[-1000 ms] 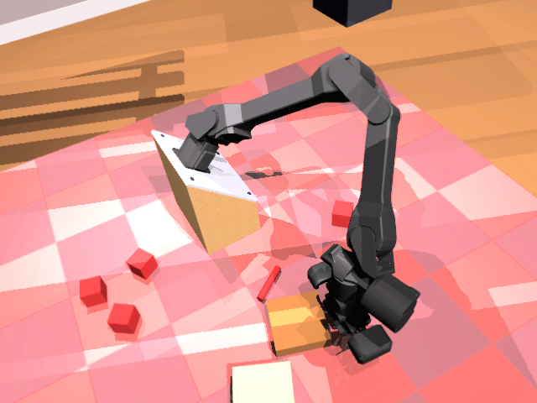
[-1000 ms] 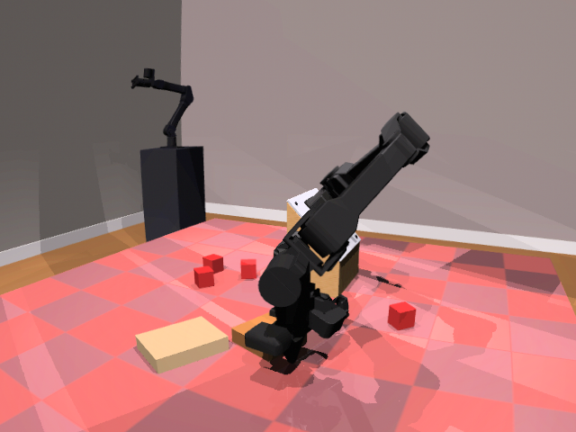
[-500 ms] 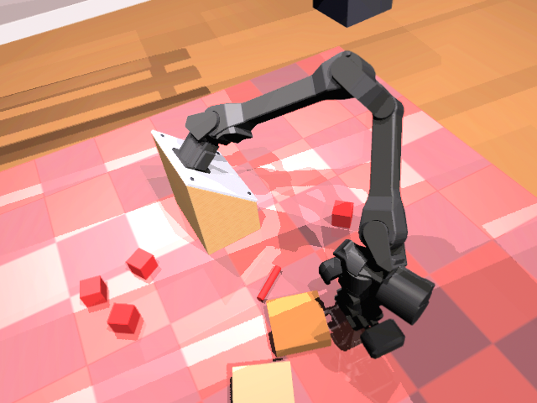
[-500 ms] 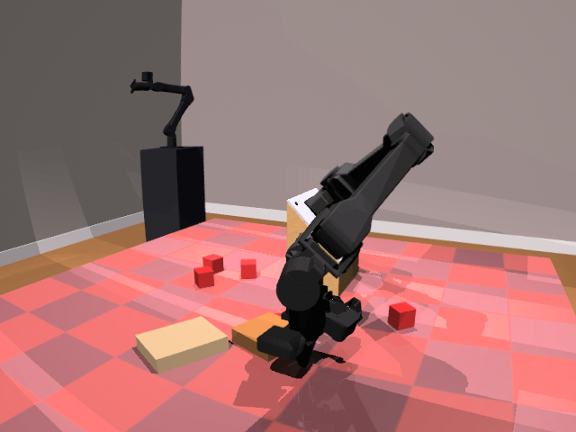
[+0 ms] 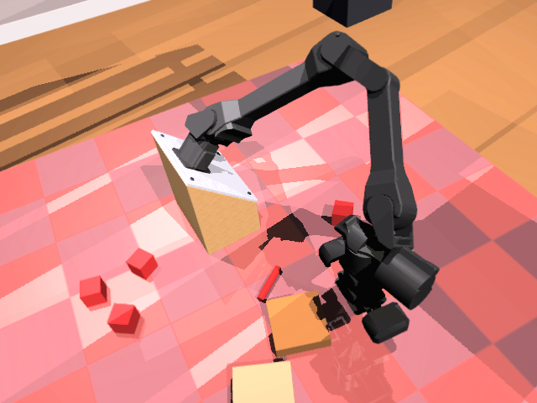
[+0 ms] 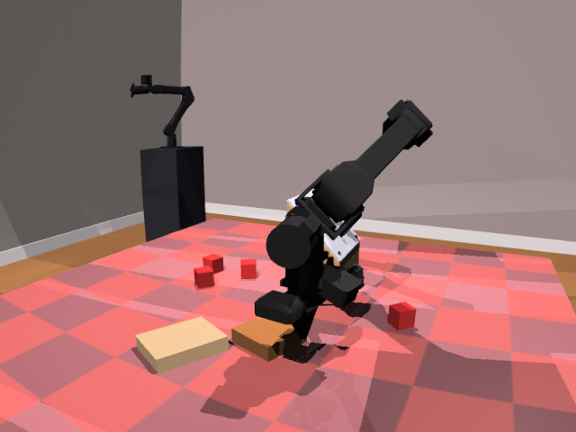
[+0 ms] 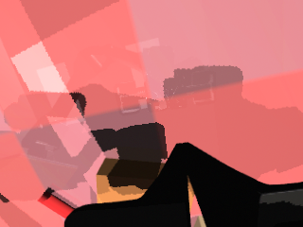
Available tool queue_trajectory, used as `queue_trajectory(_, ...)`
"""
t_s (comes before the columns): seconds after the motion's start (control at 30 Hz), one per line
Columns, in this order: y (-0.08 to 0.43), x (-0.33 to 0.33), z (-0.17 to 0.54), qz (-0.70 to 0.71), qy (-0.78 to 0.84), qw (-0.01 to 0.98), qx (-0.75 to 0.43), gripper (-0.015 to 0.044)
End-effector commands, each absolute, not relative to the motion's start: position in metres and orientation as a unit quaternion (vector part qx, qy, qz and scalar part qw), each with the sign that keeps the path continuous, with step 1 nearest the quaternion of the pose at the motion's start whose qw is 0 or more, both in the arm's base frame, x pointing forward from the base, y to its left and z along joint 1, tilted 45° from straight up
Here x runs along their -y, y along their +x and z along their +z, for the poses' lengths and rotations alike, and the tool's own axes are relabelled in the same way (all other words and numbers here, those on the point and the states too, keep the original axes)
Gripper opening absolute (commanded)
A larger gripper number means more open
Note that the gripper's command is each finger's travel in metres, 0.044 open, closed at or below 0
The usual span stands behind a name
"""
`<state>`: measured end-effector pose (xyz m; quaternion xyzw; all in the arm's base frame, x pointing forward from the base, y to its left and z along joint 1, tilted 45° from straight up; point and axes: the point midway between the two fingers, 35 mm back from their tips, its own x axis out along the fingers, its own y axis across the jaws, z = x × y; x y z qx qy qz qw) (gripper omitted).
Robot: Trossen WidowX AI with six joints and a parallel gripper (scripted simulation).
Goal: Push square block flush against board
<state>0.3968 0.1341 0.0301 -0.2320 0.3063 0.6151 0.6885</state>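
Note:
The orange square block [image 5: 294, 321] [image 6: 257, 328] [image 7: 105, 189] lies flat on the checked mat. The pale yellow board [image 5: 262, 384] [image 6: 181, 338] lies flat near it, cut off by the lower edge of the top view. A narrow gap shows between their nearest corners, and they are turned at slightly different angles. My gripper [image 5: 358, 310] [image 6: 303, 336] [image 7: 184, 148] is shut and empty. It points down beside the block, on the side away from the board. In the wrist view the fingers hide much of the block. I cannot tell whether the fingertips touch it.
A red stick [image 5: 269, 283] [image 7: 59, 205] lies close to the block's far corner. Three red cubes lie in a group off to the left, and another red cube [image 5: 342, 211] [image 6: 401, 315] lies near my arm. The wooden base [image 5: 225, 218] stands behind.

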Motion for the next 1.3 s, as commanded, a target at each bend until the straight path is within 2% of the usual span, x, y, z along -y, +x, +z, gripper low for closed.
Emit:
queue_trajectory(0.0, 0.397, -0.13, 0.028, 0.61, -0.218, 0.692, -0.318, 0.0)
queue_trajectory(0.23, 0.399, -0.112, 0.011, 0.578, -0.152, 0.709, -0.373, 0.0)
queue_trajectory(0.43, 0.399, -0.114, 0.009, 0.578, -0.152, 0.709, -0.373, 0.0)
queue_trajectory(0.6, 0.402, -0.151, -0.028, 0.578, -0.151, 0.709, -0.373, 0.0)
queue_trajectory(1.27, 0.399, -0.143, -0.036, 0.578, -0.152, 0.709, -0.374, 0.0)
